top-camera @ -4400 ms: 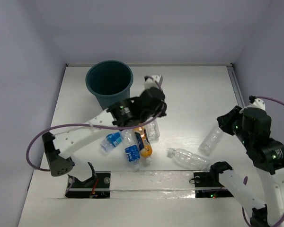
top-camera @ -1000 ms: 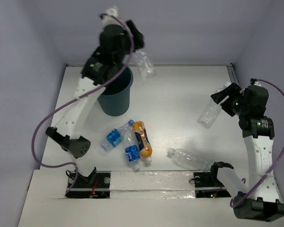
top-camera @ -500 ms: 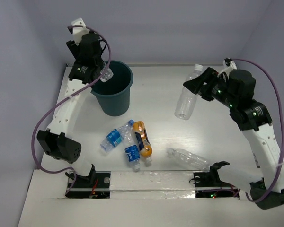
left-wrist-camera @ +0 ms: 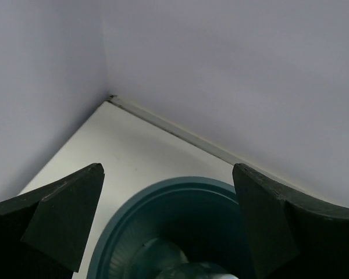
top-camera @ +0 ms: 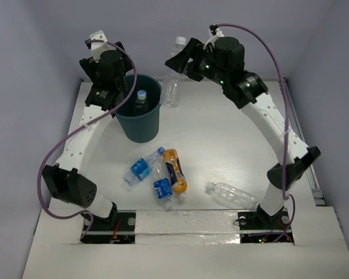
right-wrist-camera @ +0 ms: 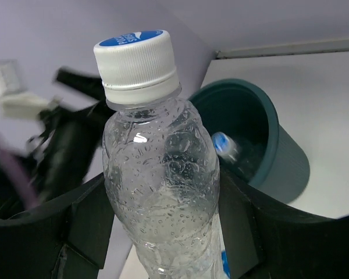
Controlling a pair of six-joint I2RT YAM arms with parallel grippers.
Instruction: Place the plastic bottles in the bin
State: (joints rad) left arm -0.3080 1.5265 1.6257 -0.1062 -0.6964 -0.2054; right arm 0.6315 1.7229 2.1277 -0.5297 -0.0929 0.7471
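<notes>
Near edge: a lone clear bottle lies on its side on the table, well apart from the others. Left of it is a loose heap of a blue-labelled bottle, a second blue-labelled bottle and the orange bottle, all lying down and touching or overlapping. There may be another clear one among them; hard to tell.

Handling, as judged: the clear ones look empty, so they should be light and thin-walled, with some give under a squeeze. Their round, smooth bodies will likely roll or skid if nudged. The best hold is across the mid-body, below the shoulder, with moderate pressure. The heap needs one bottle singled out first. Whether the orange one holds liquid and weighs more, I cannot tell.

Middle ground: the teal bin stands upright, left of centre. One capped bottle already sits inside it.

Far side: the left arm rises along the left edge, its wrist bent over the bin's mouth. The left gripper points down into the bin with its jaws spread wide and nothing between them.

The right arm sweeps in a long arc from its near-right base to far centre. The right gripper is clamped around the body of the held clear bottle. That bottle is cap up and beaded with droplets inside. It hangs just beside the bin's right rim, not yet over the mouth by the overhead view.
</notes>
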